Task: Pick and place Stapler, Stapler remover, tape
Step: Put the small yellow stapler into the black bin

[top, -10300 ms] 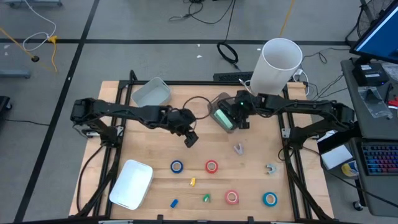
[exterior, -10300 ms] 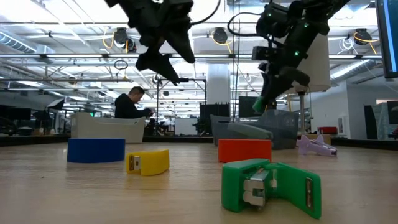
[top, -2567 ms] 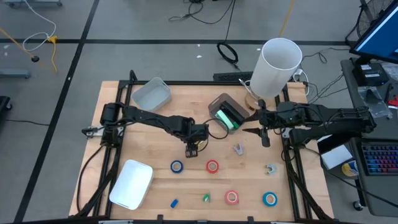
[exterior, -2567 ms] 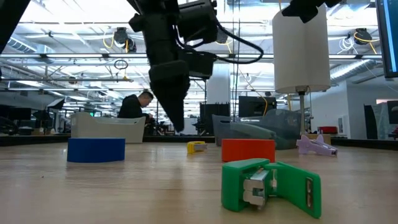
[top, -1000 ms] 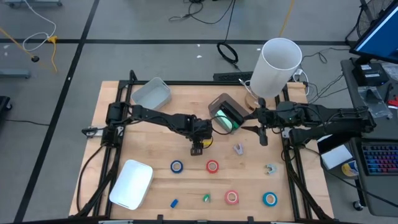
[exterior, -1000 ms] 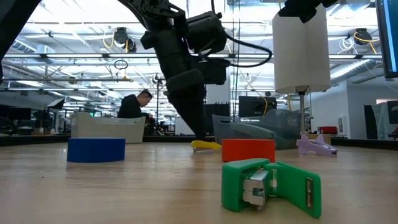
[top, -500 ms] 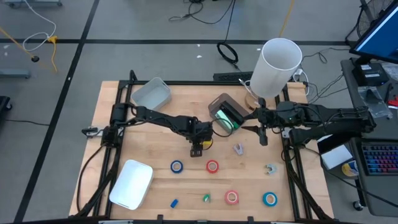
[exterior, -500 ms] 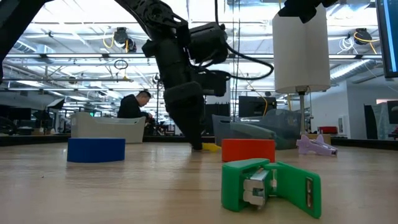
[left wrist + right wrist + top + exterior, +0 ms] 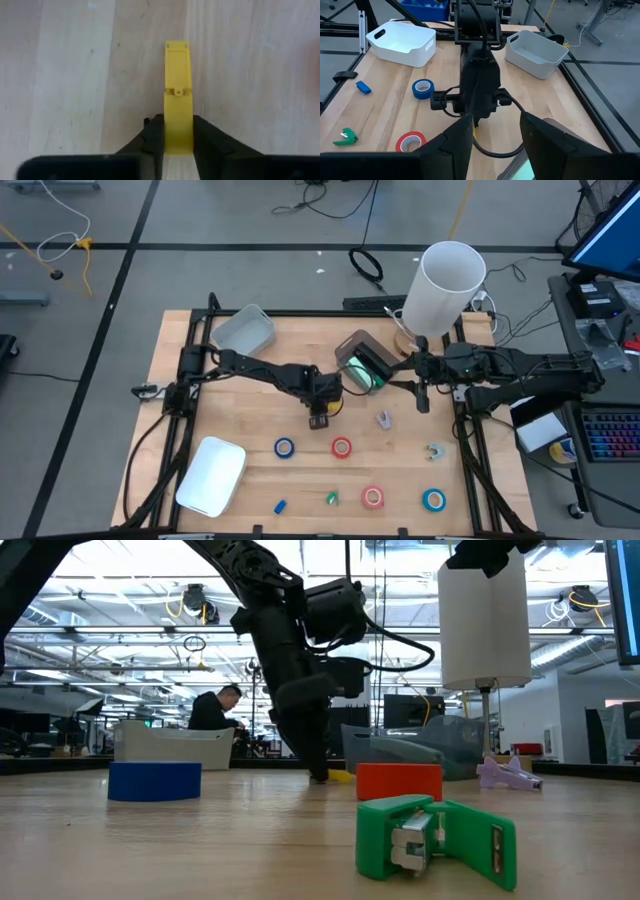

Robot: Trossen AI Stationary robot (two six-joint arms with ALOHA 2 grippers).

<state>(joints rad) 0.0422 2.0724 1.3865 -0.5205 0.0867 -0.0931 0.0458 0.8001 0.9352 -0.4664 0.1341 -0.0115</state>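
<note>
A small yellow stapler [image 9: 177, 90] lies flat on the wooden table near its middle [image 9: 331, 407]. My left gripper [image 9: 320, 418] is down at the table, shut on it. My right gripper [image 9: 422, 402] hangs open to the right, above the table beside a grey bin [image 9: 352, 346] that holds a green stapler [image 9: 362, 372]. Two blue tape rolls [image 9: 285, 447] [image 9: 433, 499] and two red ones [image 9: 341, 447] [image 9: 372, 497] lie flat nearer the front. A purple stapler remover [image 9: 384, 419] and a grey one [image 9: 435, 451] lie on the right. My left gripper pinches the yellow stapler's two long sides at one end [image 9: 177, 136] between its two fingers [image 9: 152, 137]. The fingers come steeply from above [image 9: 312, 755]. The stapler lies on the table and reaches out beyond the fingertips.
A white bin [image 9: 212, 476] stands at the front left and a grey bin [image 9: 243, 330] at the far left. A tall white cylinder [image 9: 447, 285] stands at the far right. A small green stapler [image 9: 331, 498] and a blue bit [image 9: 280, 506] lie near the front edge.
My left gripper has come down onto the yellow stapler. Its fingers now cover the end that showed bare in the low view a second ago. The stapler stays on the table.
</note>
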